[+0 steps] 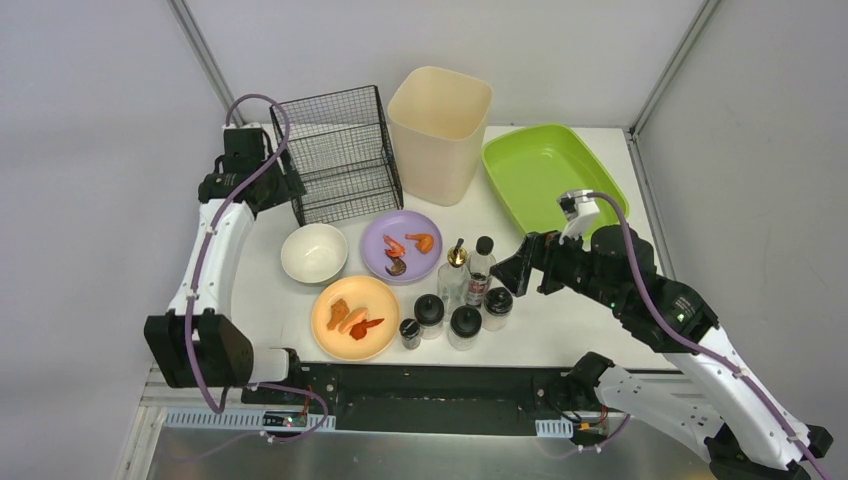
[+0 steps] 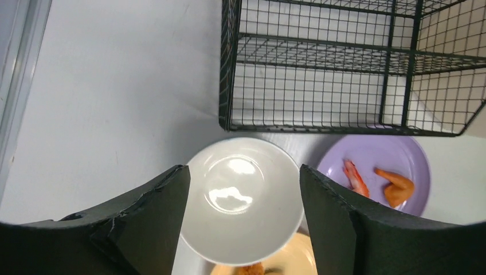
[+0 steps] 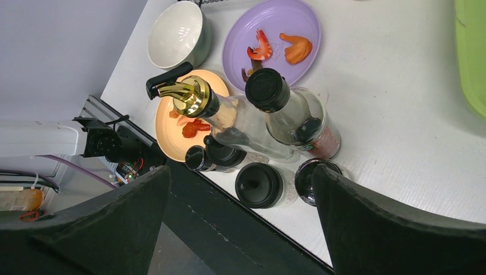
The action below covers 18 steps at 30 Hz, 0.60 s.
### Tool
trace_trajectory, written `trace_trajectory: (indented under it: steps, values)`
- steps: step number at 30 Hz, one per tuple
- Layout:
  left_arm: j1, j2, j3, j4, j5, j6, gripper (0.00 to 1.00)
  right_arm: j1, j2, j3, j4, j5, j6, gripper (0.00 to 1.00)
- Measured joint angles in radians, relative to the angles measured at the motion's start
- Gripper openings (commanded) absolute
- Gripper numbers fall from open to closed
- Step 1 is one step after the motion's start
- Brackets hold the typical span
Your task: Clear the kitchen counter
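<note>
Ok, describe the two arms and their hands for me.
Both the left arm and right arm have white shell links between black joint housings, with a purple cable looped along each. The left hand and right hand each carry two broad, matte black, wedge-shaped fingers.

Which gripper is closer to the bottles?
Right. The right gripper sits just right of the bottles, open toward them; the left gripper is far across, by the wire basket.

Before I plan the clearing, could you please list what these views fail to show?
Beige bin floor: top view, behind its own wall.
Orange plate: left wrist view, partly behind the white bowl, cut by the bottom edge.
Green tray: right wrist view, cut by the right edge.
</note>
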<state>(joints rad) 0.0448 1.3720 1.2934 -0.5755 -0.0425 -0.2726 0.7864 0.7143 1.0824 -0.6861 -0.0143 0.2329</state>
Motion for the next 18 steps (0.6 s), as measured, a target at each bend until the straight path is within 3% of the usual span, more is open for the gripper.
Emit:
trace_trajectory:
  steps: [10, 18]
  values:
    - [-0.013, -0.197, -0.116, -0.213, 0.005, -0.181, 0.71, 0.001, -0.002, -0.005, 0.005, -0.024, 0.000, 0.97]
    - [-0.013, -0.148, -0.219, -0.259, -0.079, -0.240, 0.70, 0.002, -0.004, -0.023, 0.010, -0.040, 0.001, 0.97]
